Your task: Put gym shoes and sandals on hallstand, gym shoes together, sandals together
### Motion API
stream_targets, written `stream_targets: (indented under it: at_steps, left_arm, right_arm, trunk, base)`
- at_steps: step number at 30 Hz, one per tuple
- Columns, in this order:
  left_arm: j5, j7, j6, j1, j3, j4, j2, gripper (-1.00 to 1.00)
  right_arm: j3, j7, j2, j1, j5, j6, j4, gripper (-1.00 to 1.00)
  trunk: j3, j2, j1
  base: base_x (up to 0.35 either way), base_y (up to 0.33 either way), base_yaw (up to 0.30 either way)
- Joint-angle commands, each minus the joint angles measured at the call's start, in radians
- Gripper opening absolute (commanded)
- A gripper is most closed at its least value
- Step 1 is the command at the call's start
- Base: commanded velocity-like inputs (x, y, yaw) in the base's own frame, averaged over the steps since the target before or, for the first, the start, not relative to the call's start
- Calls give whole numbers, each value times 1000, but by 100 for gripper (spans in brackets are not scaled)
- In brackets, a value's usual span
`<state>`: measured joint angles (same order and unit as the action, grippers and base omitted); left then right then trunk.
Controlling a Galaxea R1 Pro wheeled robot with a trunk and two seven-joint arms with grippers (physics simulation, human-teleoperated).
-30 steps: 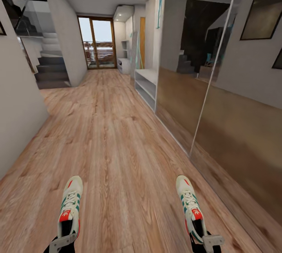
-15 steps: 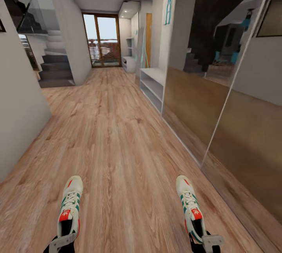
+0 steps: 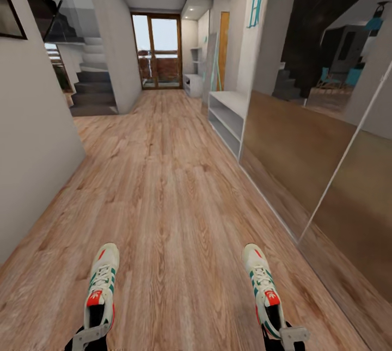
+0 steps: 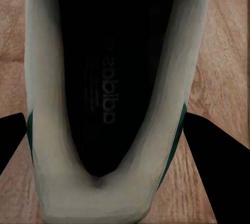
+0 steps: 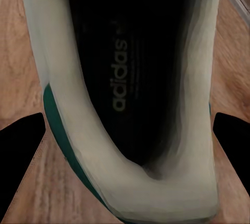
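Left end effector (image 3: 90, 334): seen at the bottom left of the head view, clamped on the heel of the left gym shoe (image 3: 101, 287). In the left wrist view the two dark fingers (image 4: 219, 156) stand at either side of that gym shoe (image 4: 107, 94), pressed to its white sides; the shoe's dark inside with faint lettering is seen between them.

Right end effector (image 3: 286, 336): seen at the bottom right of the head view, clamped on the heel of the right gym shoe (image 3: 262, 288). In the right wrist view the dark fingers (image 5: 21, 151) flank the shoe (image 5: 130, 94) on both sides; a teal stripe is seen along its lower edge and white brand lettering on the insole.

Both shoes are carried toe-forward, pointing up the frame, well apart from each other, one at each lower corner of the head view. Laces, teal side stripes and red-orange tongue patches are visible on each. Both are held above the corridor floor (image 3: 163, 188), whose brown wood-grain planks run from the bottom of the frame toward a glazed door (image 3: 159, 51) at upper centre.

At right of centre, a low white open shelf unit (image 3: 228, 117) is noted against the wall, far ahead of the shoes. A mirrored wall panel (image 3: 316, 122) covers the right side of the frame. A staircase (image 3: 92, 87) is seen at the upper left.
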<state>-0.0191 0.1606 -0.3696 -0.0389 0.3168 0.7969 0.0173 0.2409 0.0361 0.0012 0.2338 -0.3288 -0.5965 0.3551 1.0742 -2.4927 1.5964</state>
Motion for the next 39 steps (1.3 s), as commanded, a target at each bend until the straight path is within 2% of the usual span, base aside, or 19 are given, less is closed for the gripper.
stream_targets:
  at_steps: [1,3,9,19,39]
  left_arm:
    - [-4,10,-1,-1,0,0,1,-100]
    - [-4,5,0,0,-22,-1,1,-100]
    - [-4,1,1,-1,-46,-1,1,-100]
    - [-6,0,0,-1,-50,-18,2,-100]
    - [-5,-1,-2,-1,-48,-25,1,-100]
  right_arm:
    - [4,4,1,1,-10,-3,-1,-100]
    - [3,4,1,1,-11,-3,-1,-100]
    - [6,5,1,1,-12,-3,0,-100]
    - [7,5,0,1,-12,-3,2,-100]
    - [4,4,-9,1,-13,-5,1,-100]
  trunk:
    - [2,0,0]
    - [5,0,0]
    - [13,0,0]
    - [26,0,0]
    - [33,0,0]
  base:
    - [6,0,166]
    - [3,0,166]
    - [23,0,166]
    - [253,0,151]
    - [338,0,9]
